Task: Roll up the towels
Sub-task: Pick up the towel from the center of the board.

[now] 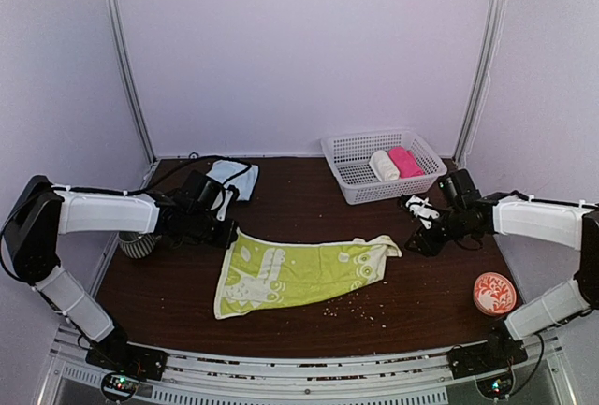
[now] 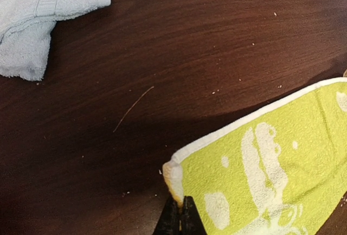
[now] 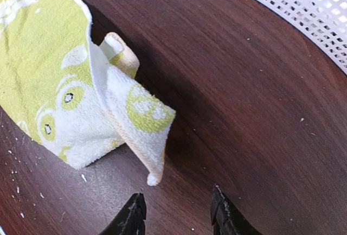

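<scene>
The yellow-green and white patterned towel (image 1: 299, 272) lies spread across the middle of the table, its right end crumpled and folded over (image 3: 130, 121). My left gripper (image 1: 225, 233) is shut on the towel's far left corner (image 2: 177, 183). My right gripper (image 1: 418, 239) is open and empty, just right of the towel's folded right end, a little apart from it; its fingertips (image 3: 133, 216) show at the bottom of the right wrist view. The pale blue towel (image 1: 231, 179) lies bunched at the back left and also shows in the left wrist view (image 2: 43, 12).
A white basket (image 1: 351, 173) at the back right holds a cream roll (image 1: 384, 166) and a pink roll (image 1: 405, 161). A striped cup (image 1: 138, 245) stands under the left arm. A red patterned dish (image 1: 493, 293) sits at the front right. Crumbs lie near the towel's front edge.
</scene>
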